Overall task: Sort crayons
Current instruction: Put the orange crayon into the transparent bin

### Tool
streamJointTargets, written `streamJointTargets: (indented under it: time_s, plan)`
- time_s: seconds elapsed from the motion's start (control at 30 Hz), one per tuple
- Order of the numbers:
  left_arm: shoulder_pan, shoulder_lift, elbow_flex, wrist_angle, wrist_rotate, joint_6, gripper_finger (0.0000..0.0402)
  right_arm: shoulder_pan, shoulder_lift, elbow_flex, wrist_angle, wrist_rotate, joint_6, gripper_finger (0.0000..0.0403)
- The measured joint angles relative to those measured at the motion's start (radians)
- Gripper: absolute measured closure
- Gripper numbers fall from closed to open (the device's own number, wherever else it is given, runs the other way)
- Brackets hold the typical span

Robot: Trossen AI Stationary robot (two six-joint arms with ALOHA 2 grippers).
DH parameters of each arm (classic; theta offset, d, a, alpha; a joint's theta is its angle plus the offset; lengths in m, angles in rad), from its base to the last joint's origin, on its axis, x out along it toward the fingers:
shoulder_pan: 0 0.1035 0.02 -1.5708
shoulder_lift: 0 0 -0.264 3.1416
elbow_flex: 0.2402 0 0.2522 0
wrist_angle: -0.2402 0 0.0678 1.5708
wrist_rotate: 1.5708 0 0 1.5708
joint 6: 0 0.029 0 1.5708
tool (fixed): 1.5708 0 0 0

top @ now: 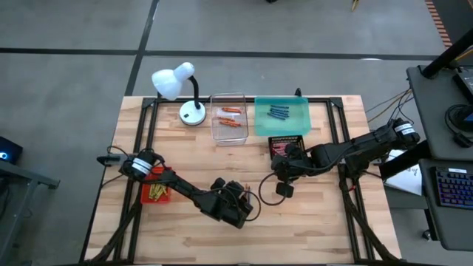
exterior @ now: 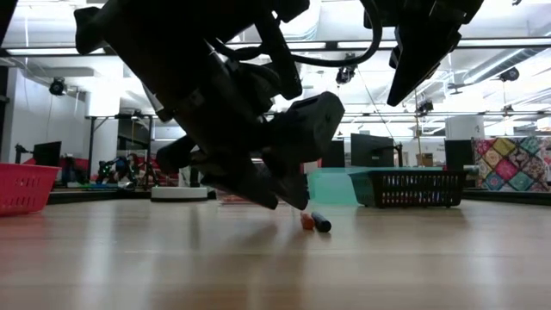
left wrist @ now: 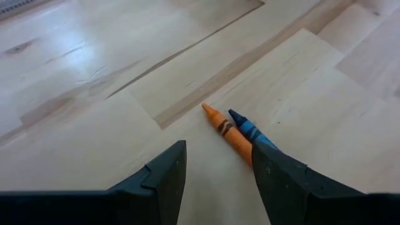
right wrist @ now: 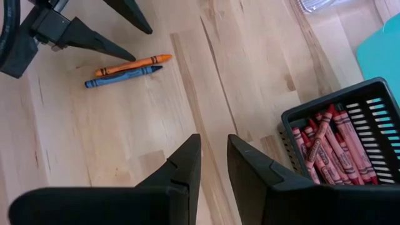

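Two loose crayons: an orange crayon and a blue crayon lie touching, side by side, on the bare bench, near its middle.
Left gripper: low over the bench, fingers spread and empty, one finger tip right beside the pair.
Right gripper: above the bench near the black tray, fingers slightly parted, nothing between them.
Black tray: red crayons piled inside.
Teal tray: blue crayons, far edge.
Clear tray: orange crayons, far edge.
Red tray: yellow crayons, left side.
Lamp: white, far-left corner.
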Motion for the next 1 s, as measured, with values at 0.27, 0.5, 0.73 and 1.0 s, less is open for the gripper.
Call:
streamJointTargets:
  time_s: [0.27,0.5,0.73,1.0]
  plan:
    - [-0.013,0.0,0.0,0.01,0.007,0.019,0.0238,0.002,0.0,-0.002,0.0,0.0,0.0,0.0339]
    - [-0.011,0.0,0.0,0.004,0.004,0.027,0.0238,0.011,0.0,-0.003,0.0,0.0,-0.001,0.0337]
    - [-0.011,0.0,0.0,-0.063,-0.006,0.028,0.0238,0.026,0.0,-0.004,-0.001,0.0,-0.003,0.0339]
    - [-0.035,-0.012,0.029,-0.095,-0.009,0.105,0.0238,0.028,0.0,-0.004,-0.002,0.0,-0.016,0.0339]
